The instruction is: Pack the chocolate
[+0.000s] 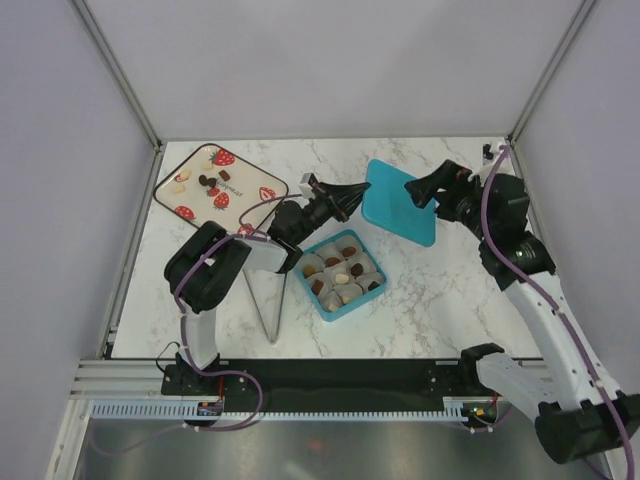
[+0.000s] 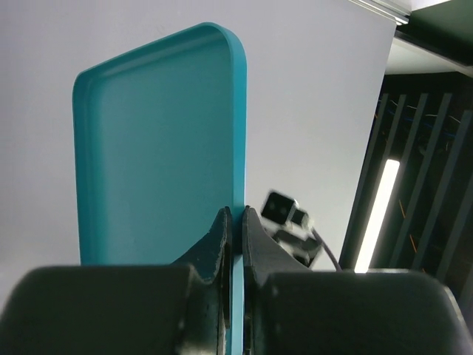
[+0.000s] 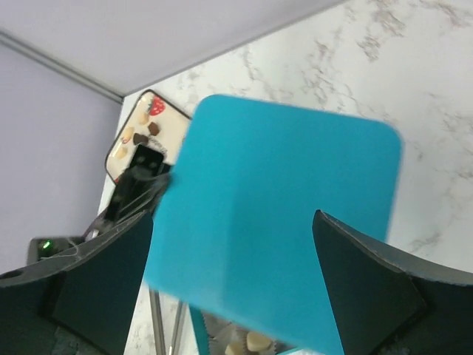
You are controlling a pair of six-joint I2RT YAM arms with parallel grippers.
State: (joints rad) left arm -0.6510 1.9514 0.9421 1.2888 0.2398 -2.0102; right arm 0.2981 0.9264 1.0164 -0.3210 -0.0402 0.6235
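Several chocolate pieces (image 1: 341, 268), dark brown, light brown and cream, sit in grey paper cups inside a blue box (image 1: 332, 308) mid-table. More pieces (image 1: 208, 181) lie on the strawberry-print tray (image 1: 262, 178) at the back left. My left gripper (image 1: 360, 194) is shut on the left edge of the teal lid (image 1: 402, 203) and holds it tilted above the table, right of the box. In the left wrist view the jaws (image 2: 237, 214) pinch the rim of the lid (image 2: 162, 148). My right gripper (image 1: 420, 188) is open at the lid's right side; its fingers (image 3: 235, 216) are in front of the lid's broad face without touching it.
White walls enclose the marble table on three sides. Thin metal tongs lie near the left arm. In the right wrist view the box's cups (image 3: 251, 344) show under the lid and the tray (image 3: 144, 133) lies beyond it.
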